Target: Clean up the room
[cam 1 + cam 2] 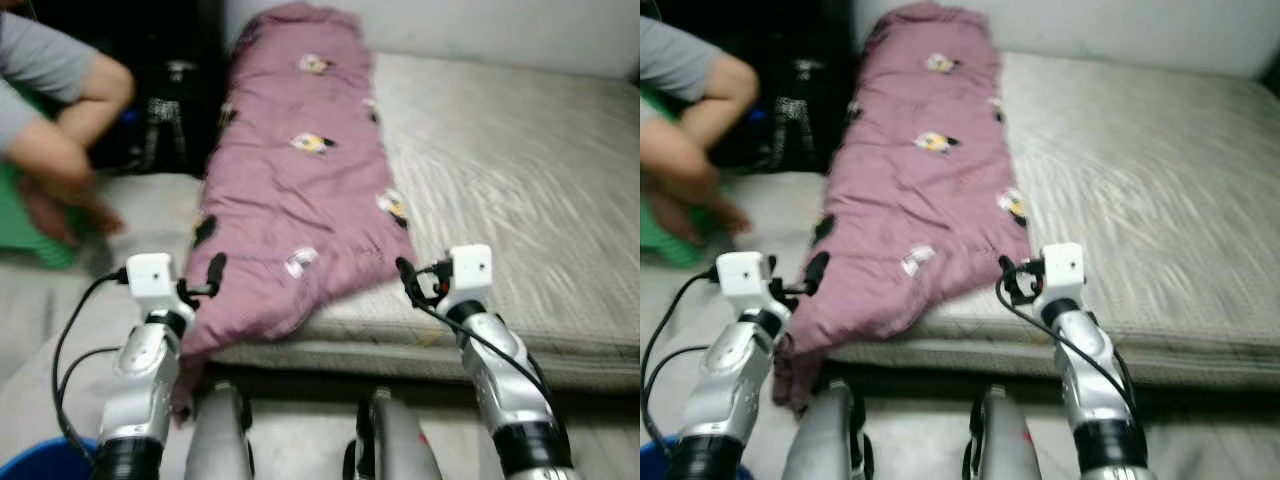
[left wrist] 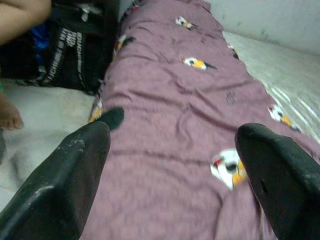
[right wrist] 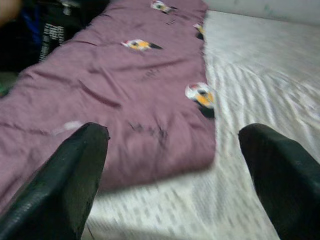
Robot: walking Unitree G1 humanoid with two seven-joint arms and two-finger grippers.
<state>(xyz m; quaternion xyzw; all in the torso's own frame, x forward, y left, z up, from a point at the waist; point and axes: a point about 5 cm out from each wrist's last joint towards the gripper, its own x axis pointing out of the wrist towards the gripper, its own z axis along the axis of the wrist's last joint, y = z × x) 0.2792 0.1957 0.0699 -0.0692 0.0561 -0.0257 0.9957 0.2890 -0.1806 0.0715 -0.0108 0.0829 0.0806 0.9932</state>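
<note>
I count one mauve quilt (image 1: 300, 180) on one bare mattress (image 1: 520, 190), with seven small cartoon patches that I can make out on it. There are two grippers, left (image 1: 205, 280) and right (image 1: 415, 280), each with two black fingers spread apart. One person (image 1: 50, 110) sits by one black bag (image 1: 165, 110), and one blue tub (image 1: 45, 462) is at the corner.

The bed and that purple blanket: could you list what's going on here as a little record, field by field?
bed: bare pale mattress, near edge facing the robot
blanket: purple blanket with small cartoon prints, folded lengthwise along the mattress's left side, near corner drooping over the edge
left gripper: open, at the blanket's near left corner
right gripper: open, at the blanket's near right corner
person: bare legs at far left, beside the bed
</note>
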